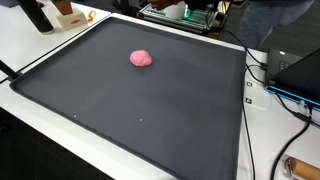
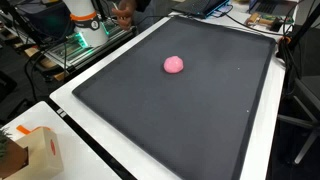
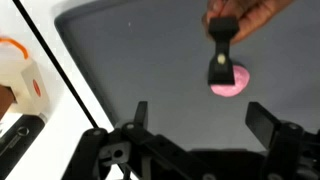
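Jaws spread wide | pink lump point(image 3: 236, 82) ahead, well clear | on dark mat point(image 3: 120, 60)

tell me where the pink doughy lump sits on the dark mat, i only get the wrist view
Observer: In both exterior views the pink doughy lump lies well in from every edge of the dark rectangular mat, with bare mat all round it.
Operator: ok what's past the mat edge, my view cuts off there
Observer: In an exterior view a stack of green-lit equipment stands beside the white table just beyond one edge.
Operator: anything on the opposite side
Observer: In an exterior view a black device with a blue-lit edge sits off an adjoining side of the mat instead, with cables trailing beside it.
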